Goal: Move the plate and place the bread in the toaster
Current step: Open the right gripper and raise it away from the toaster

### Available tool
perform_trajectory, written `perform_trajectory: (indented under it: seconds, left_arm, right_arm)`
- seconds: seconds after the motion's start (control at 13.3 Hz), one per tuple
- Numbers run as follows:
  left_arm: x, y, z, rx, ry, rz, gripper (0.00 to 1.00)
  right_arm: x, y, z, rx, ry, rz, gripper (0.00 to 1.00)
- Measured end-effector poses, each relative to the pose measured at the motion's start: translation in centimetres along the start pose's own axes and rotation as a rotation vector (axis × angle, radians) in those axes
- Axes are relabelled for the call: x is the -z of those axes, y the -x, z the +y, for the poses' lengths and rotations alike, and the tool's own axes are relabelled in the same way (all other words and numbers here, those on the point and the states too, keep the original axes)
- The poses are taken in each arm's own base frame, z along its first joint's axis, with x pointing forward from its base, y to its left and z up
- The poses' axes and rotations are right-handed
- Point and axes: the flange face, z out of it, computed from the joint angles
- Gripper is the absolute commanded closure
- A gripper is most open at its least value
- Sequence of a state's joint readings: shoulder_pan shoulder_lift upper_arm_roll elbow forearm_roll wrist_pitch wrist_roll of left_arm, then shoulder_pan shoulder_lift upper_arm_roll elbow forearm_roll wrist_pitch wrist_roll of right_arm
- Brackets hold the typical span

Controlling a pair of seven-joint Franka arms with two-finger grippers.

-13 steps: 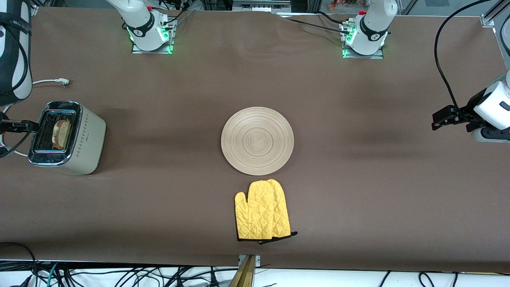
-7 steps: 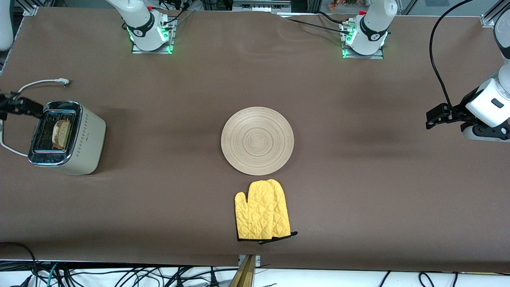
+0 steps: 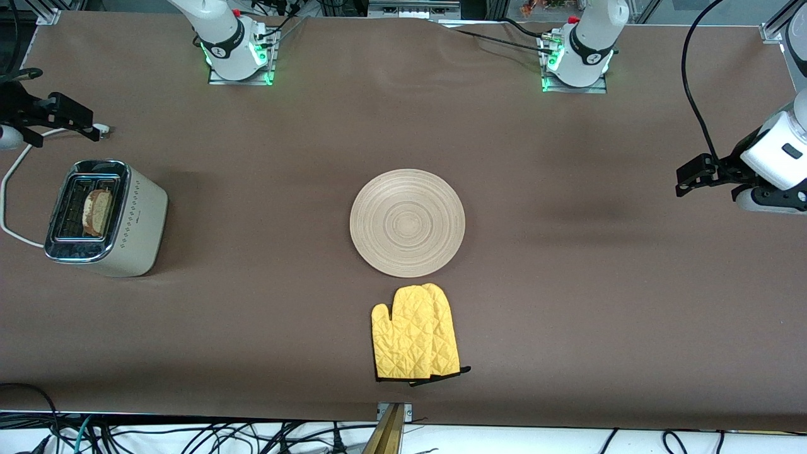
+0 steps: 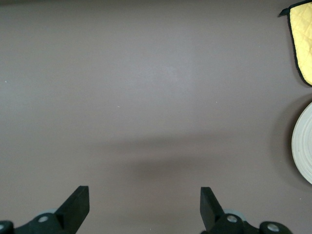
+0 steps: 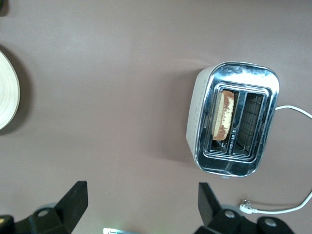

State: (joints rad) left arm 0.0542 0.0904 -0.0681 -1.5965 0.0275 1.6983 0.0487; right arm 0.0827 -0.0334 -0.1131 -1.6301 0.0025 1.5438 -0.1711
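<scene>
The bread [image 3: 96, 211] stands in the toaster [image 3: 107, 217] slot nearer the plate [image 3: 407, 222], its long axis along the slot, while the right gripper [image 3: 60, 120], jaws spread and empty, hangs over the cord [image 3: 12, 170] beside the toaster, and the left gripper [image 3: 696, 180], also spread, waits well apart from it

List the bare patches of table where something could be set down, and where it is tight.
Bare cloth lies between the toaster and the plate, and from the plate toward the left arm's end, under the open left gripper. The open right gripper hangs near the cord's plug. Tight: the narrow strip between plate and oven mitt.
</scene>
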Motion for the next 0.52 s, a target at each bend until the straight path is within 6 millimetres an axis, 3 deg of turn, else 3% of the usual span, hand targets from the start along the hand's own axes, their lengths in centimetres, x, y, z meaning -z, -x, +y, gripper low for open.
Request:
perform_trajectory:
  seconds: [0.22,0.52]
  left_arm:
    - [0.0,0.0,0.0,0.0,0.0,-0.002,0.0]
    - [-0.1,0.0,0.1,-0.002,0.0,-0.003,0.0]
  right_arm:
    - [-0.1,-0.3,-1.9,0.03,0.003,-0.001,0.0]
    - [0.0,-0.4,-1.9,0.031,0.004,0.005,0.0]
